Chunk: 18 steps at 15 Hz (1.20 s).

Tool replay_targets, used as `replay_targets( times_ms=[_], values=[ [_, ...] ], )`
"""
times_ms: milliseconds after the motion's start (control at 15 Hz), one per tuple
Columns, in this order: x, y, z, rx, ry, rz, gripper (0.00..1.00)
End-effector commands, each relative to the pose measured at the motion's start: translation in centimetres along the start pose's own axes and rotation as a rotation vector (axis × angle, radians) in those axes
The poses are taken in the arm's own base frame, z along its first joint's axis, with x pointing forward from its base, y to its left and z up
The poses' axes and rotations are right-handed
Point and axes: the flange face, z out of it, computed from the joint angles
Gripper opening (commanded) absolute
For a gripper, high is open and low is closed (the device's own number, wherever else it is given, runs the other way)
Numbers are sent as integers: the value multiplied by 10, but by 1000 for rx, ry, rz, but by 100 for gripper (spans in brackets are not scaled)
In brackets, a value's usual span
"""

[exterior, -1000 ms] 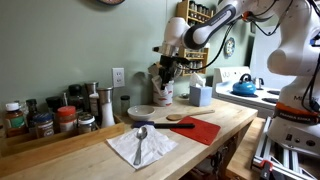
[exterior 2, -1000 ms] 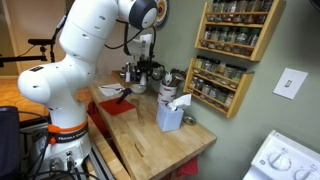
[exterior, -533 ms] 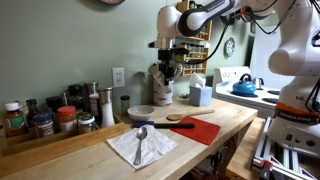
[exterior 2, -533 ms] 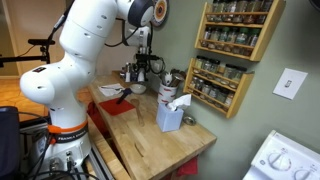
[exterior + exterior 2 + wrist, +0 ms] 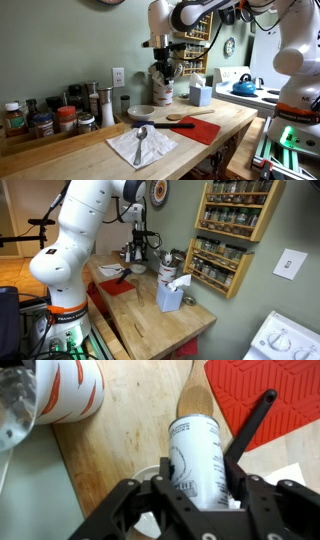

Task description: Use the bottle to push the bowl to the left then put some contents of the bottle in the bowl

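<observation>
In the wrist view my gripper [image 5: 200,478] is shut on the whitish bottle [image 5: 198,452], a cylinder with dark print that stands out between the two black fingers [image 5: 236,472]. A slice of the white bowl [image 5: 143,478] shows under the bottle's left side. In an exterior view the gripper [image 5: 165,66] hangs well above the counter in front of the utensil crock, up and to the right of the shallow white bowl [image 5: 142,112]. From the opposite side the gripper [image 5: 138,248] hovers over the counter's far end.
A wooden spoon [image 5: 186,118] and a red mat [image 5: 204,130] lie right of the bowl. A napkin with a metal spoon [image 5: 140,146] lies in front. Spice jars [image 5: 40,120], a tall white mill [image 5: 107,108], the striped crock [image 5: 70,388] and a blue tissue box [image 5: 200,95] line the wall.
The arm has swung its upper links to the left and lifted the gripper slightly, with the bottle still held. The bowl and other objects have not moved.
</observation>
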Motion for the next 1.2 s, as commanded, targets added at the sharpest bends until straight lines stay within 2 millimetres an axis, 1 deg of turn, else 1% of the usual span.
replay_targets(
  times_ms=[0, 467, 733, 1133],
  values=[
    [12, 8, -4, -49, -82, -7, 31],
    [51, 25, 13, -72, -224, -4, 31],
    [73, 26, 21, -70, -293, -42, 31],
    [99, 24, 36, -77, -403, -109, 31]
  ],
)
